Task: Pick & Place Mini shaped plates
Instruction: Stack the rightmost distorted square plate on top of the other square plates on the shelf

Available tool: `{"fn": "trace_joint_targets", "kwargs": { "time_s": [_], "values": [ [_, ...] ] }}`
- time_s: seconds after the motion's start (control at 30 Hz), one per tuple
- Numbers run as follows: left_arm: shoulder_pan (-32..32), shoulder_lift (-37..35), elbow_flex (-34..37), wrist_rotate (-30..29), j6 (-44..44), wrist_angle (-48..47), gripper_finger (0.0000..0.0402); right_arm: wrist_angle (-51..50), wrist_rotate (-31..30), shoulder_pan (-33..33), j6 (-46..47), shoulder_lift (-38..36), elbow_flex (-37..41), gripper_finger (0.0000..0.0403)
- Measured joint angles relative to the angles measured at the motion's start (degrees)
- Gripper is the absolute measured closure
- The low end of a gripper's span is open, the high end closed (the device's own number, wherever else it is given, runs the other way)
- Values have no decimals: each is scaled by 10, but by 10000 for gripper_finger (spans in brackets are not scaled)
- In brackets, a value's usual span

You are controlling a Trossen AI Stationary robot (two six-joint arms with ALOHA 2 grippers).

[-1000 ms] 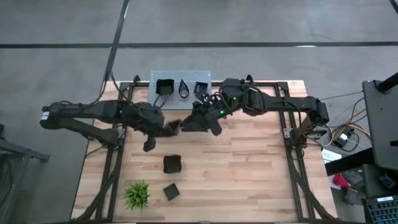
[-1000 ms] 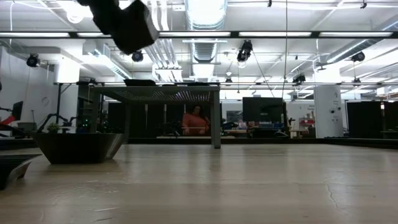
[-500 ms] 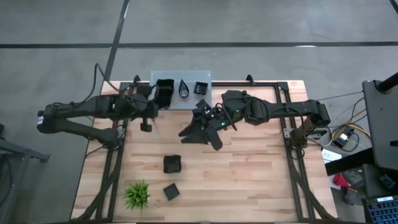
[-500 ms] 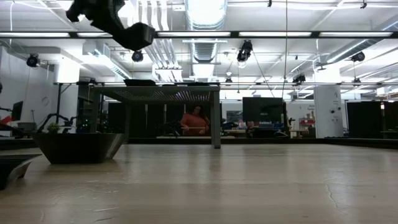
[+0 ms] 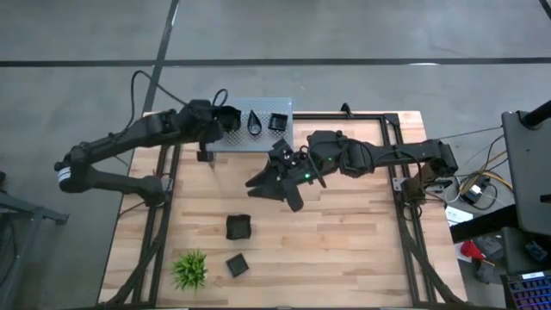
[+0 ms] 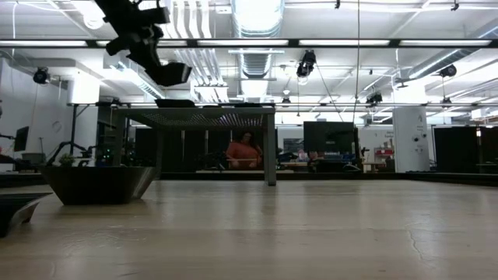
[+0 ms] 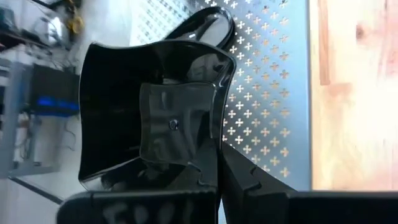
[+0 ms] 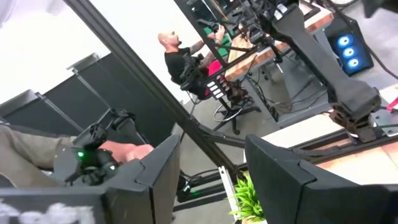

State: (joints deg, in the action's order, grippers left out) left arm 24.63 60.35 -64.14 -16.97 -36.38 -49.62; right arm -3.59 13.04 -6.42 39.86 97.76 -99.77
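My left gripper (image 5: 220, 126) is shut on a black square mini plate (image 7: 152, 112) over the left part of the perforated metal tray (image 5: 263, 138) at the table's far edge. A teardrop plate (image 5: 256, 121) and a small square plate (image 5: 277, 122) lie on that tray. Two more square plates (image 5: 238, 226) (image 5: 237, 264) rest on the wooden table toward the near side. My right gripper (image 5: 269, 189) hovers open over the table's middle, with nothing between its fingers (image 8: 155, 174). My left gripper pinches one side of the square plate's raised rim (image 7: 214, 158) between its two fingers. The fingers slant down toward the far edge from the table's left. The plate is tilted, its hollow facing the wrist; whether it touches the tray I cannot tell.
A spiky green plant (image 5: 189, 269) stands near the table's near left corner. The low view shows a plate (image 6: 97, 185) resting flat on the wood. People sit in the room beyond the table (image 8: 180, 59). Bare wood (image 5: 344, 250) lies on the table's right half.
My left gripper has swung from beside the right gripper at the table's middle toward the far edge, turning as it went, and has carried the square plate over the tray. My right gripper has drifted a little toward the near edge and stays open.
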Motion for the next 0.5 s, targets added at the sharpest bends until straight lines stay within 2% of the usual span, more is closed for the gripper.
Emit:
{"fn": "trace_joint_targets", "kwargs": {
  "time_s": [0.17, 0.5],
  "values": [
    [16, 38, -15, 17, 4, 7, 401, 1, -2, 1, 1, 2, 0, 229],
    [39, 108, -52, 8, 2, -8, 402, 0, -14, 0, 5, 5, 0, 237]
  ]
}}
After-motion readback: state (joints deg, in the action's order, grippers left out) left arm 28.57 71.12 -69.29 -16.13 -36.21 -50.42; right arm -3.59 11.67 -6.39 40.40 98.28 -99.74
